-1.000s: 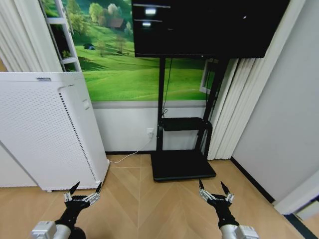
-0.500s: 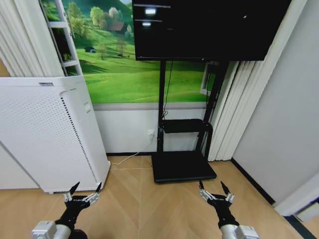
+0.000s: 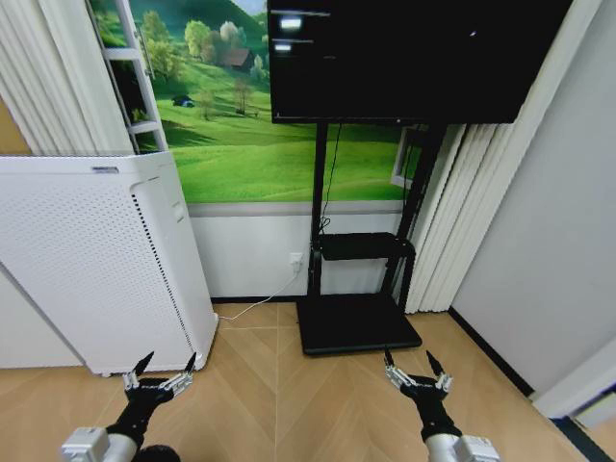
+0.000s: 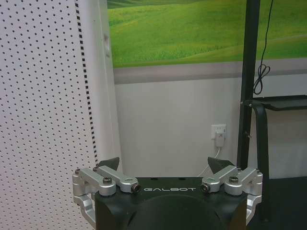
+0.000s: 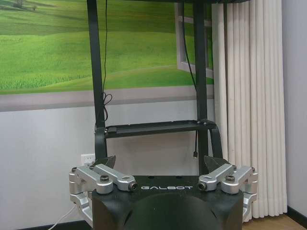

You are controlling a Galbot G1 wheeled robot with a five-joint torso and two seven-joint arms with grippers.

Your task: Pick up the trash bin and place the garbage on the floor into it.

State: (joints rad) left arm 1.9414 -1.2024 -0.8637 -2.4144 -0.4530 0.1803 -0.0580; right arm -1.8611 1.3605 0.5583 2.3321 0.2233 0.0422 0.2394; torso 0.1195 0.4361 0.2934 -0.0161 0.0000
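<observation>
Nearest, both arms are held low and forward over the floor. The left gripper has its fingers spread wide and holds nothing; it hangs just in front of the white appliance. The right gripper is likewise wide open and empty, short of the black stand base.

Beyond them the stand carries a small shelf and a dark screen, with a green landscape mural on the wall and pale curtains to the right.

No bin and no garbage can be made out here, so where they lie cannot be told. As a judgement: a wire-mesh bin should be light and fairly stiff, best pinched at the rim; the litter would be light and small, needing a narrow pinch close to the planks.
</observation>
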